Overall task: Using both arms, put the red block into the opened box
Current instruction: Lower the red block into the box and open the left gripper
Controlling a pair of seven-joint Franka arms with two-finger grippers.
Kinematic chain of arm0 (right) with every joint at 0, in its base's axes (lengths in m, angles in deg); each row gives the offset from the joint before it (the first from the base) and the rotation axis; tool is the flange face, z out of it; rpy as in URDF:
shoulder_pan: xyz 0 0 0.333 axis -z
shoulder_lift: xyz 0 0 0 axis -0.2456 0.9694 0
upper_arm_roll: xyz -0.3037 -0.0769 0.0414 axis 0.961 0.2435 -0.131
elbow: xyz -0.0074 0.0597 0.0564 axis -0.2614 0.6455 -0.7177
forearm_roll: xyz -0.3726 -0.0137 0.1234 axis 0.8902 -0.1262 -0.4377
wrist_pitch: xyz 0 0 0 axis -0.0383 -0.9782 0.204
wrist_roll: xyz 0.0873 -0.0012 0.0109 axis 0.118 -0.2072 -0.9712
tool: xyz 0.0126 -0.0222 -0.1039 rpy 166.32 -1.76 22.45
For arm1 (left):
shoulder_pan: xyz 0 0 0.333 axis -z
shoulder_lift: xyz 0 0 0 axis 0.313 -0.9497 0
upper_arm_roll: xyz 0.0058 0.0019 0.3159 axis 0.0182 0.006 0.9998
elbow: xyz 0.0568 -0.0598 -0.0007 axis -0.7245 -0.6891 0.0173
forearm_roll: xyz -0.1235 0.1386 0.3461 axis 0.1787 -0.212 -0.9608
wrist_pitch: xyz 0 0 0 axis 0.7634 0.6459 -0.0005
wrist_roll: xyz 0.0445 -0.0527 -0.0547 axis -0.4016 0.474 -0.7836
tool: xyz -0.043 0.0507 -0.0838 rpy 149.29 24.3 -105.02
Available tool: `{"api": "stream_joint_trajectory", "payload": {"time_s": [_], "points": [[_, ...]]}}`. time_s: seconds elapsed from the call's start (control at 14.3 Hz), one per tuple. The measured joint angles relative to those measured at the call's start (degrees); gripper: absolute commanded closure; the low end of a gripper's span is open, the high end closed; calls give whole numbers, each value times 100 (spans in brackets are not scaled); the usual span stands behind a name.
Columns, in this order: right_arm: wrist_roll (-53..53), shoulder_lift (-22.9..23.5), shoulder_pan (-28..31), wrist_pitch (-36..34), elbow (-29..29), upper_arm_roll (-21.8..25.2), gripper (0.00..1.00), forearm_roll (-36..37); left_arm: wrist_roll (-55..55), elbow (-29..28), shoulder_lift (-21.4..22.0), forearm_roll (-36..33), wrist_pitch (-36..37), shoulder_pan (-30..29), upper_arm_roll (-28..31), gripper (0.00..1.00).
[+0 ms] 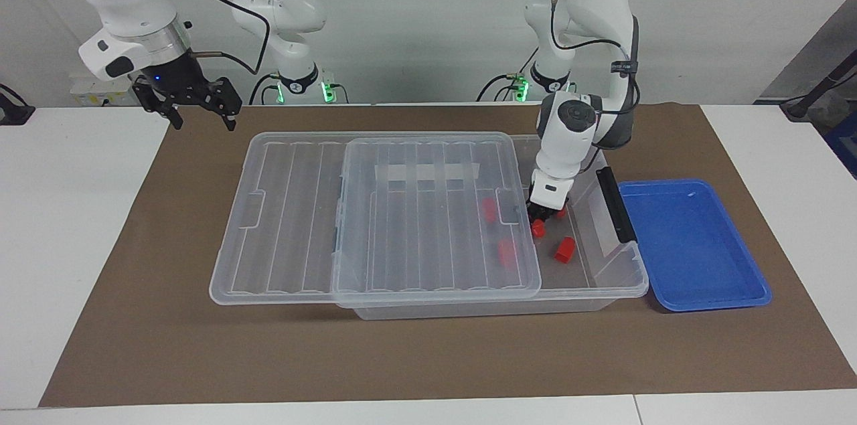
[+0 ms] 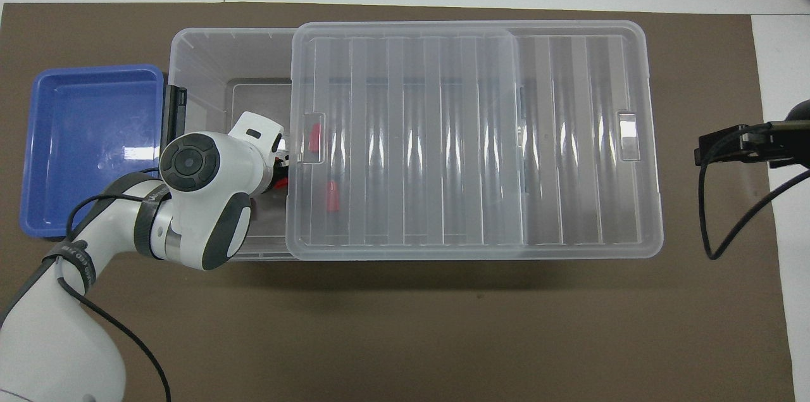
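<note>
The clear box (image 1: 622, 278) lies on the brown mat, its ribbed lid (image 1: 402, 211) slid toward the right arm's end so the end by the blue tray is uncovered. My left gripper (image 1: 537, 222) reaches down into that uncovered end, shut on a red block (image 1: 537, 229) close to the lid's edge. A second red block (image 1: 564, 249) lies on the box floor beside it, and a third (image 1: 561, 213) peeks out by the wrist. Two more red blocks (image 1: 490, 209) (image 1: 507, 253) show through the lid. In the overhead view the left arm's wrist (image 2: 190, 164) covers the gripper. My right gripper (image 1: 201, 106) waits open above the mat's side edge.
An empty blue tray (image 1: 689, 244) sits against the box at the left arm's end. The box's black handle (image 1: 614, 204) stands up between tray and left wrist. The lid overhangs the box toward the right arm's end.
</note>
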Motion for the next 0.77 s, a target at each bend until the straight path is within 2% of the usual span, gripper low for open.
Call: {"api": "stream_joint_trajectory", "payload": {"time_s": [0.14,0.21,0.42,0.56,0.63,0.7,0.77], "points": [[0,0,0,0,0,0,0,0,0,0,0,0,0,0,0,100],[0,0,0,0,0,0,0,0,0,0,0,0,0,0,0,86],[0,0,0,0,0,0,0,0,0,0,0,0,-1,0,1,62],[0,0,0,0,0,0,0,0,0,0,0,0,-1,0,1,57],[0,0,0,0,0,0,0,0,1,0,0,0,-1,0,2,42],[0,0,0,0,0,0,0,0,0,0,0,0,-2,1,2,20],[0,0,0,0,0,0,0,0,1,0,-1,0,-2,1,2,16]]}}
